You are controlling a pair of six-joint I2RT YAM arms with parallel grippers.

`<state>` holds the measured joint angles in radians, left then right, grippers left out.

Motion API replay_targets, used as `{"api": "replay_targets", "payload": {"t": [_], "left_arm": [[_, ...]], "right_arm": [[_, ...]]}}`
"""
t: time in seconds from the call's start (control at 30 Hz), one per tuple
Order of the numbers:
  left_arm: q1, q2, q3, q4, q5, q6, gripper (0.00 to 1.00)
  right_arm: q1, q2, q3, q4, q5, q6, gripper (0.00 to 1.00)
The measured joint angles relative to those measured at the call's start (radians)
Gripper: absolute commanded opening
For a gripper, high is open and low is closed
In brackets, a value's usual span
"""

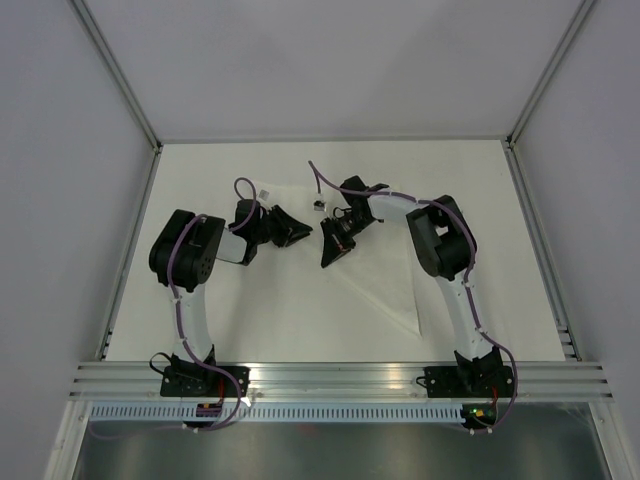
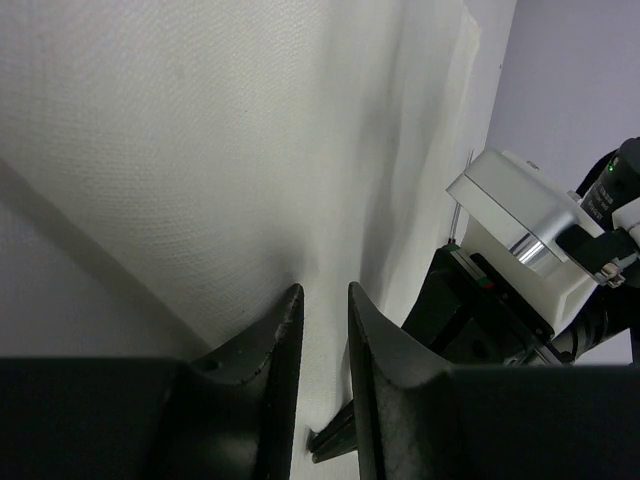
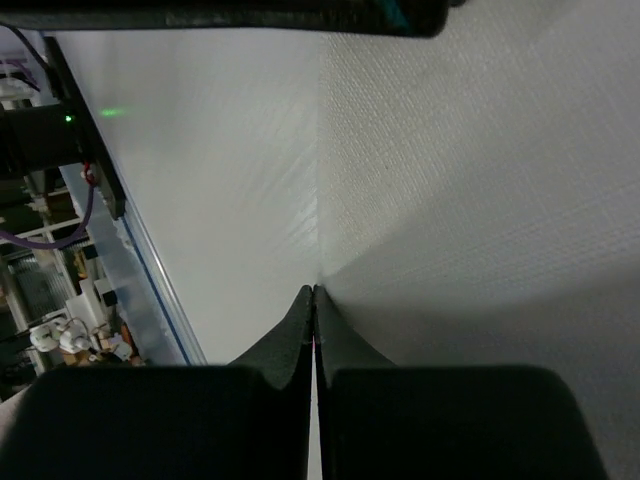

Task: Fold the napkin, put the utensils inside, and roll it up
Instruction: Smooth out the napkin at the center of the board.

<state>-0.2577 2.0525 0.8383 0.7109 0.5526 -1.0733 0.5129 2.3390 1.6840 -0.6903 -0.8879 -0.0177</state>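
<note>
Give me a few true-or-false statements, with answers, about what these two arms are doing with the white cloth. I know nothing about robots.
1. The left tool and right tool are both at the napkin. True.
2. The right tool is wide open. False: it is pinched shut, and a ridge of the napkin runs right up to its tip.
3. The left tool shows a narrow gap at its tip. True.
4. Forks and knives lie on top of the napkin. False: no cutlery shows in any view.
5. The napkin is rolled into a tight tube. False: it lies spread out, not rolled.
</note>
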Motion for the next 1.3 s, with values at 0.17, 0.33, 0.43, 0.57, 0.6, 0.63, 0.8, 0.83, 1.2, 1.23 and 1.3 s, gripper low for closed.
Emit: {"api": "replay_targets", "payload": {"t": [0.17,0.33,0.43,0.57,0.6,0.63,0.8,0.83,1.2,1.23,1.3], "left_arm": [[0.0,0.0,0.0,0.002,0.0,0.0,0.3],[0.0,0.0,0.0,-0.003,-0.001,0.0,0.3],[0.001,0.0,0.002,-0.009,-0.001,0.0,0.3],[0.001,-0.001,0.01,-0.028,0.0,0.0,0.3],[0.001,-0.001,0.012,-0.03,-0.001,0.0,0.3],[0.001,-0.002,0.013,-0.032,-0.001,0.0,0.3],[0.001,-0.002,0.013,-0.038,-0.001,0.0,0.3],[0.001,-0.003,0.013,-0.04,-0.001,0.0,0.3],[0.001,-0.014,0.014,-0.067,-0.001,0.002,0.3],[0.001,-0.014,0.016,-0.07,0.0,0.004,0.32],[0.001,-0.015,0.02,-0.073,0.002,0.008,0.36]], "right_arm": [[-0.007,0.01,-0.015,-0.002,-0.034,0.015,0.01],[-0.007,-0.016,-0.081,-0.008,-0.059,0.009,0.01],[-0.008,-0.044,-0.135,-0.032,-0.06,-0.015,0.0],[-0.013,-0.076,-0.203,-0.08,-0.072,-0.067,0.0],[-0.013,-0.083,-0.22,-0.09,-0.074,-0.081,0.0],[-0.016,-0.092,-0.24,-0.108,-0.075,-0.098,0.0],[-0.039,-0.119,-0.332,-0.19,-0.093,-0.188,0.0],[-0.047,-0.124,-0.348,-0.205,-0.093,-0.203,0.0],[-0.136,-0.232,-0.499,-0.395,-0.08,-0.459,0.0],[-0.137,-0.244,-0.501,-0.412,-0.079,-0.475,0.0],[-0.14,-0.283,-0.496,-0.452,-0.077,-0.507,0.0]]}}
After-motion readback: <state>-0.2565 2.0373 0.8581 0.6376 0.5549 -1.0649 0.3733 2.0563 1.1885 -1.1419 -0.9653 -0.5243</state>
